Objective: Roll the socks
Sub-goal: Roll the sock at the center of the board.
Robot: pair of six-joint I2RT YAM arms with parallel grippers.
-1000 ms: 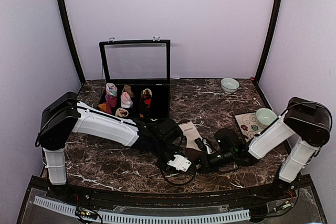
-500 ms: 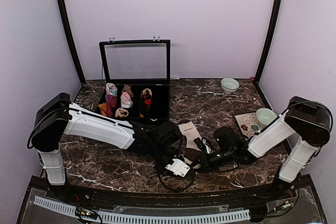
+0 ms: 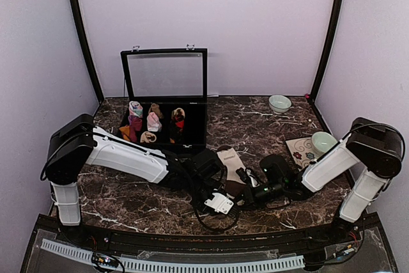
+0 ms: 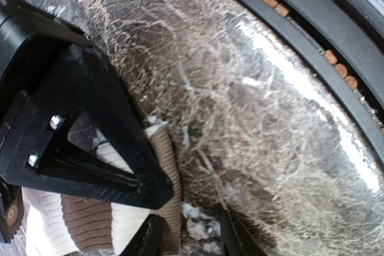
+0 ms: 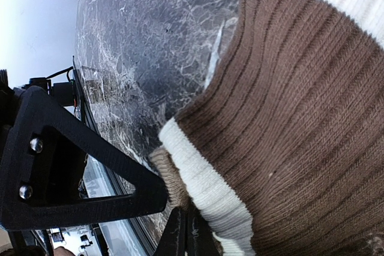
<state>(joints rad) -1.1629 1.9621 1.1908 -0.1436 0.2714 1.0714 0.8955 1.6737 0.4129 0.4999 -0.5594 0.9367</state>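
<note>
Pressed together, our right pincer (image 5: 185,232) noses the brown cuff (image 5: 300,118) of the cream sock (image 3: 230,158) at six o'clock on the tabletop (image 3: 268,126); our half-spread left pincer (image 4: 189,238) has merely shuffled alongside, so rolling seems barely begun.

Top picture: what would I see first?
The left arm and right arm meet low at the near middle, on a cream-and-brown sock. Behind them at the left stands an open black box of rolled socks.

Sock (image 5: 300,118) cream, brown ribbed bands; table (image 3: 249,119) dark marble, white veins; walls (image 3: 255,30) lilac.
</note>
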